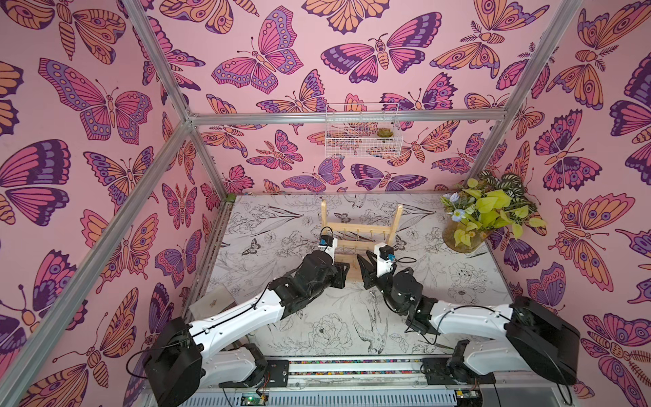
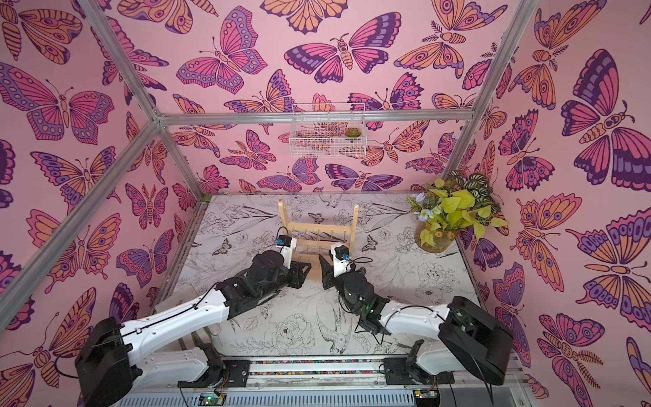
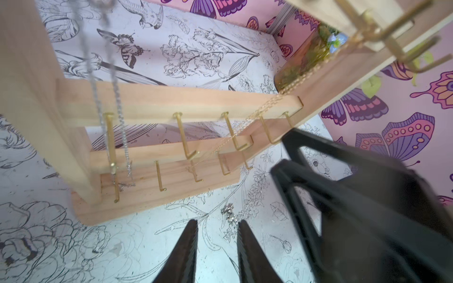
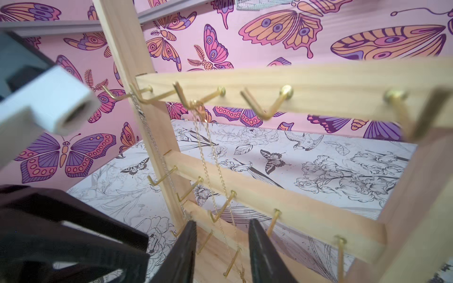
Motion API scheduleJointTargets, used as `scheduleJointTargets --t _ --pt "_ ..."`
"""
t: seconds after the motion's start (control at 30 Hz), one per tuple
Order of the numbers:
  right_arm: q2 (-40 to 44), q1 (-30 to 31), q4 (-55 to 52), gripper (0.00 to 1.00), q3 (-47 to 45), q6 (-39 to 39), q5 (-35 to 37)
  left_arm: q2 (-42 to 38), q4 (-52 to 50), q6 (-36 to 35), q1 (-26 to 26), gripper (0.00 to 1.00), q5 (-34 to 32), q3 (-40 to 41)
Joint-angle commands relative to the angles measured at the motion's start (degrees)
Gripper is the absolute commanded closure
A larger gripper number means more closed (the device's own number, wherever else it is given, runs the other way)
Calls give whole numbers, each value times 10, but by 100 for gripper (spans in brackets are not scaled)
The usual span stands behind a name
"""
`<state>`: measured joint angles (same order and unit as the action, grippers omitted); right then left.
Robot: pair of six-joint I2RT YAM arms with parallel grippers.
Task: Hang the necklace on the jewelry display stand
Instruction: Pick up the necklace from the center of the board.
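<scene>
One gold necklace — one wooden stand

Gold necklace on stand, top-row hk

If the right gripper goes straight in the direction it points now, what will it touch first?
Most likely the necklace: its gold chain hangs from a top hook and passes ahead of the open right gripper. The jewelry display stand follows closely behind; depth is unclear.
</scene>
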<state>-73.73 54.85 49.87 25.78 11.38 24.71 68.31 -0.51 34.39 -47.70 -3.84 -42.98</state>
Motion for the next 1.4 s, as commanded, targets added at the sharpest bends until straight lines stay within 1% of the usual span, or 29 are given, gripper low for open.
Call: scheduleJointTargets --t 0.0,0.1,0.17,0.27,0.4,0.5,0.6,0.67,0.8,0.97,1.13,1.23,1.37 --pt "49 -3 -109 57 -6 11 -12 -17 -29 5 -5 69 11 10" --pt "90 -3 -166 55 -9 13 -7 -20 -43 -2 -14 69 21 1" --pt "111 -11 -210 53 -6 30 -12 -23 -61 1 -24 68 10 -4" --pt "135 -27 -301 51 12 64 -40 -24 -91 11 -39 67 -6 -1" --pt "174 -38 -431 49 33 101 -72 -39 -123 24 -65 65 -28 27" --pt "182 -46 -525 49 47 116 -98 -50 -149 29 -75 64 -41 44" --pt "156 -56 -576 50 55 142 -125 -53 -177 32 -75 64 -48 53" --pt "128 -56 -578 50 56 158 -137 -58 -185 36 -74 64 -52 60" --pt "60 -56 -602 52 79 178 -138 -92 -196 46 -69 63 -66 82" --pt "-14 -56 -569 56 85 197 -143 -107 -214 36 -43 63 -61 92" --pt "-49 -56 -550 58 85 203 -126 -127 -214 32 -24 63 -53 105" --pt "-62 -56 -536 59 82 209 -128 -140 -213 28 -13 63 -51 112" --pt "-77 -55 -520 65 82 213 -130 -155 -212 24 -3 63 -50 122"
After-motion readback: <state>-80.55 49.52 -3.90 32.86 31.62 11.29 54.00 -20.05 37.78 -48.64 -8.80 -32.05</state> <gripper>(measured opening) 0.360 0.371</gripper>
